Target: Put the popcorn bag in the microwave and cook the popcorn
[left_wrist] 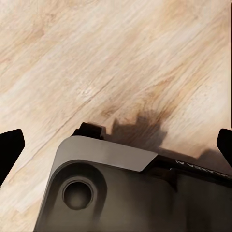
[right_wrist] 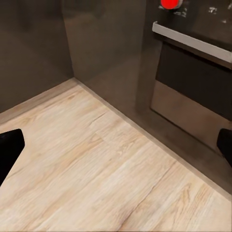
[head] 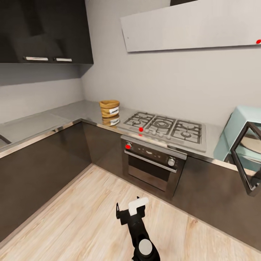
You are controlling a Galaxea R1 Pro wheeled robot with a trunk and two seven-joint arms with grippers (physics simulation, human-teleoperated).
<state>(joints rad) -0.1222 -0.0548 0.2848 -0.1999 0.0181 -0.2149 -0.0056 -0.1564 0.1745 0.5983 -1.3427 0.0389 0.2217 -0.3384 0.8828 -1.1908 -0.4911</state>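
Note:
The popcorn bag (head: pixel 109 108), a small tan paper sack, stands upright on the grey countertop (head: pixel 72 114) just left of the hob. The pale blue microwave (head: pixel 237 125) sits at the far right of the counter with its glass door (head: pixel 250 163) swung open. My right gripper (head: pixel 128 211) hangs low over the floor in front of the oven, far from the bag; in the right wrist view it (right_wrist: pixel 116 147) is open and empty, facing the cabinet corner. My left gripper (left_wrist: pixel 116 145) is open too, above floorboards and part of the robot's base (left_wrist: pixel 111 188).
A steel gas hob (head: pixel 165 128) lies between bag and microwave, with a dark built-in oven (head: pixel 152 165) beneath it. Dark cabinet fronts (head: pixel 40 170) form an L-shaped corner. A white hood (head: pixel 192 25) and dark wall cabinets (head: pixel 43 30) hang above. Light wood floor (head: pixel 83 221) stretches ahead.

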